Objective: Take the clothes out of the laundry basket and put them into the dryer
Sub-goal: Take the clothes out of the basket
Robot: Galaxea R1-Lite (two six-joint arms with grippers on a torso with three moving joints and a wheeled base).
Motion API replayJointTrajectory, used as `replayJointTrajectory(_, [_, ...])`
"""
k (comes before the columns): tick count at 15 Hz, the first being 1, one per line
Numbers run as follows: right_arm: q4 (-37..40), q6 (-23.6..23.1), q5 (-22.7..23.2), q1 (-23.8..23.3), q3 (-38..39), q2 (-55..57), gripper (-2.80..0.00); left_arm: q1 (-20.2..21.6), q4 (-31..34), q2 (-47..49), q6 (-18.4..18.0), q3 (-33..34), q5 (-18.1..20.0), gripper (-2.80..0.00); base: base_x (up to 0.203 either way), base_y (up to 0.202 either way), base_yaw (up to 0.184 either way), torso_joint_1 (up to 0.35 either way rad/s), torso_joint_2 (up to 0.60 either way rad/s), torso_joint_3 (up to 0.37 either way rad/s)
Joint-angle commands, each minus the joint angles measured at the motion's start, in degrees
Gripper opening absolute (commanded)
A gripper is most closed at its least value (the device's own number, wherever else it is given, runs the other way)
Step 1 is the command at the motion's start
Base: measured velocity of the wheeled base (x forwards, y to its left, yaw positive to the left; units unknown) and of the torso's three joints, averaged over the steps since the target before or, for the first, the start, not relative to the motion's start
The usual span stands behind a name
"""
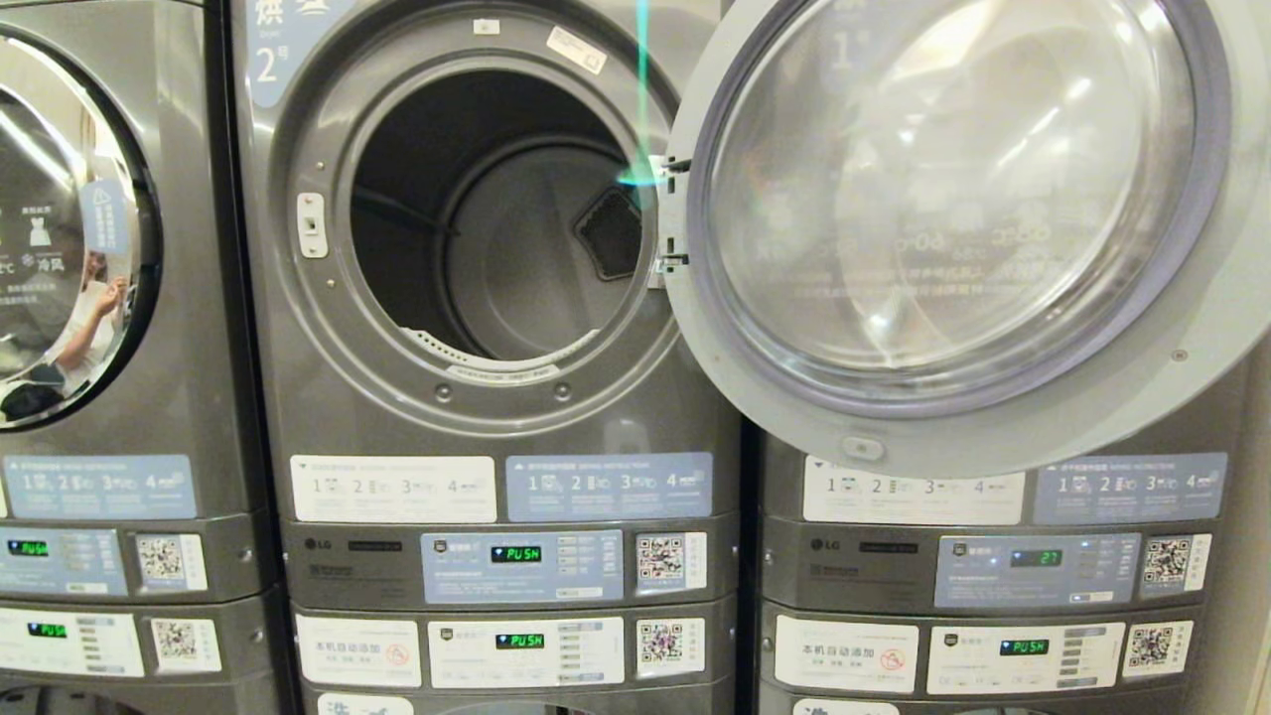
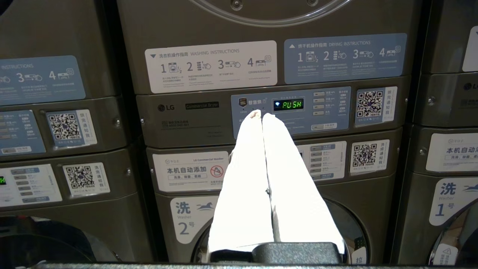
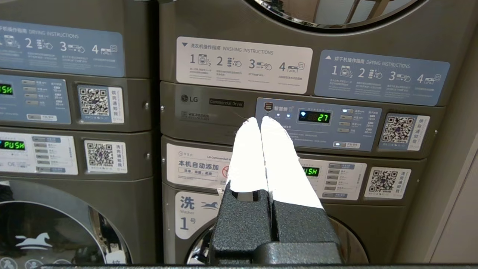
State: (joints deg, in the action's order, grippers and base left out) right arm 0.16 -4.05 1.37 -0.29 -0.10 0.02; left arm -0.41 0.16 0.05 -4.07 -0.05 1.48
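Two grippers, both empty and pressed closed: left gripper (image 2: pixel 260 115) and right gripper (image 3: pixel 260 120) each point straight at the machine fronts, white fingers tip to tip, nothing between them. Neither arm shows in the head view. Dryer (image 1: pixel 487 228) number 2 sits dead ahead with its drum (image 1: pixel 516 258) open and bare, no clothes inside. Its door (image 1: pixel 953 218) is swung fully out to the right, covering the upper front of the neighbouring machine. Laundry basket and clothes are not in any view, so I can't say where they sit; likely lower or behind, judging by the camera aim. Step in hand looks like the very start: find the basket, nothing loaded yet. To do it well I'd get the basket in sight first, open one gripper before descending, pinch a single garment near its bulk rather than a loose corner, and lift clear of the rim before swinging to the drum. Edges to mind: the door's hinge (image 1: pixel 667 214) side sits on the right of the opening, so approach from the left or straight on, not from the right. The door's lower rim hangs over the right machine's instruction labels (image 1: pixel 914 487) and would catch a right arm rising on that side. The grey ring around the opening has a latch (image 1: pixel 311 225) on its left that could snag fabric. Open room is the drum mouth itself, wide and unobstructed; the control panel (image 1: pixel 521 566) below juts little, but trailing cloth could brush its buttons.
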Motion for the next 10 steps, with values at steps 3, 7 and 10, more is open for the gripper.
replayJointTrajectory(3, [0.02,-0.09,0.04,-0.06,0.01,-0.11,-2.8,0.05,0.02,-0.05,-0.02,0.01,0.01,-2.8,0.0,0.0,0.0,-0.06,0.13,0.07])
replayJointTrajectory(7, [0.02,0.18,-0.05,0.03,0.01,-0.11,-2.8,-0.03,0.02,-0.05,0.03,-0.04,0.01,-2.8,0.0,0.0,0.0,-0.054,0.13,0.07])
replayJointTrajectory(10, [0.02,-0.35,-0.05,0.03,0.01,-0.11,-2.8,-0.03,0.02,-0.05,-0.05,0.04,0.01,-2.8,0.0,0.0,0.0,-0.058,0.13,0.071])
